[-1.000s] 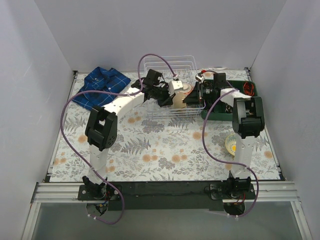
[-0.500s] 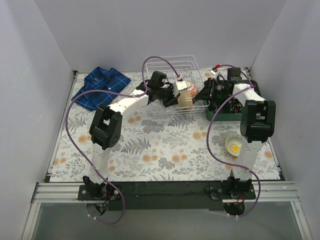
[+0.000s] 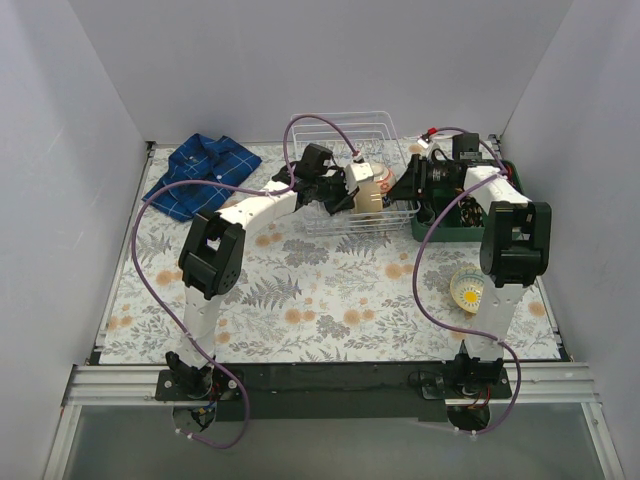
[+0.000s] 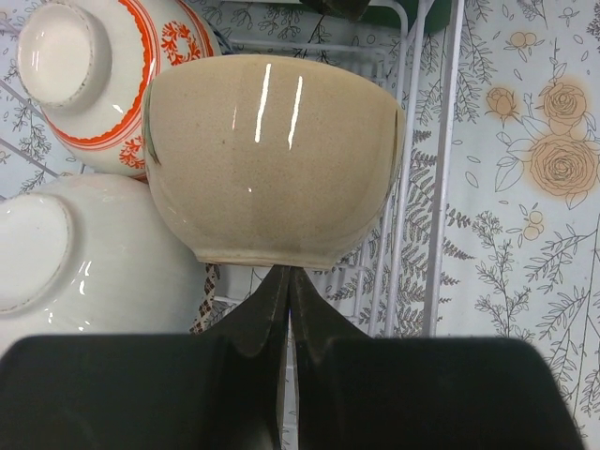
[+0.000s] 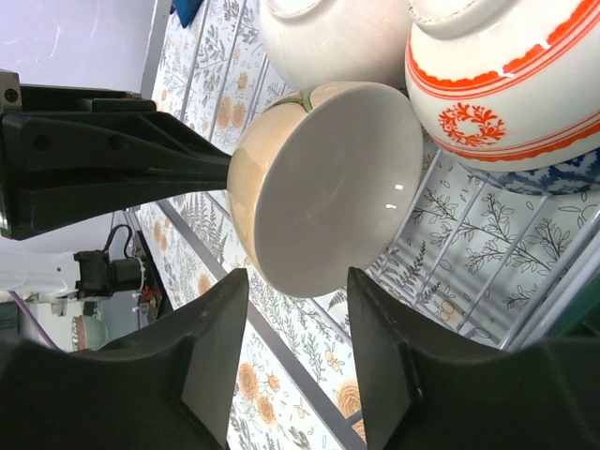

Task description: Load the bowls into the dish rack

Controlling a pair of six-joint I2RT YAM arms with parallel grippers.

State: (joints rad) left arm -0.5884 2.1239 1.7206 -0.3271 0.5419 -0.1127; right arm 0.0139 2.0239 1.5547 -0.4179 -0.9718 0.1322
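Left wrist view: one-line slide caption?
Left gripper touches glossy beige ceramic bowl in white wire dish rack, beside a red-patterned bowl and a plain white bowl.

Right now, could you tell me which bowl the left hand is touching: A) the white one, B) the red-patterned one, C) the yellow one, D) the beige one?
D: the left hand is shut, its tips against the beige bowl in the dish rack.

Plain white walls (image 3: 300, 60) on 3 sides, floral-patterned table (image 3: 320, 290), even light
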